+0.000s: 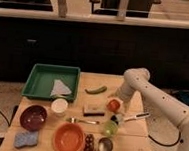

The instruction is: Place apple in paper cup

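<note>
The apple (113, 105) is a small orange-red fruit on the wooden table (131, 144), right of centre. My gripper (116, 99) is at the end of the white arm (151, 95), directly over the apple and touching or nearly touching its top. The paper cup (59, 106) is a small white cup with a pale inside, standing upright to the left, just below the green tray. The cup is well apart from the apple and the gripper.
A green tray (51, 81) with a white cloth sits at the back left. A maroon bowl (33, 117), blue sponge (24, 139), orange bowl (69, 139), metal cup (105, 145), yellow-green fruit (110, 128), green pepper (95, 89), a dark bar (93, 110) and a spoon (83, 121) lie around.
</note>
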`<move>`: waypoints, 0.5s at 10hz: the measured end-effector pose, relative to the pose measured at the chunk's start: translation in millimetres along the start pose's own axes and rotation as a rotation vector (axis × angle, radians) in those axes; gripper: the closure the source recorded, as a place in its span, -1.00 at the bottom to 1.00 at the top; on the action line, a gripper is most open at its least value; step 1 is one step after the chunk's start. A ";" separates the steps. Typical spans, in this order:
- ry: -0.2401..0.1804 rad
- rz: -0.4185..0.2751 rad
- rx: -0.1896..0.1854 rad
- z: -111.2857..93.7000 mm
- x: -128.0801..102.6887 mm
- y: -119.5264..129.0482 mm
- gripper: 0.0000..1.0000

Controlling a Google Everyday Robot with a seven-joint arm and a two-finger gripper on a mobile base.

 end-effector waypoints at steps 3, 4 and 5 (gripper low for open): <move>-0.021 -0.018 -0.009 4.2 -4.2 -1.9 0.56; -0.024 -0.023 -0.012 4.9 -5.2 -2.0 0.75; -0.026 -0.026 -0.015 5.3 -6.2 -1.5 0.93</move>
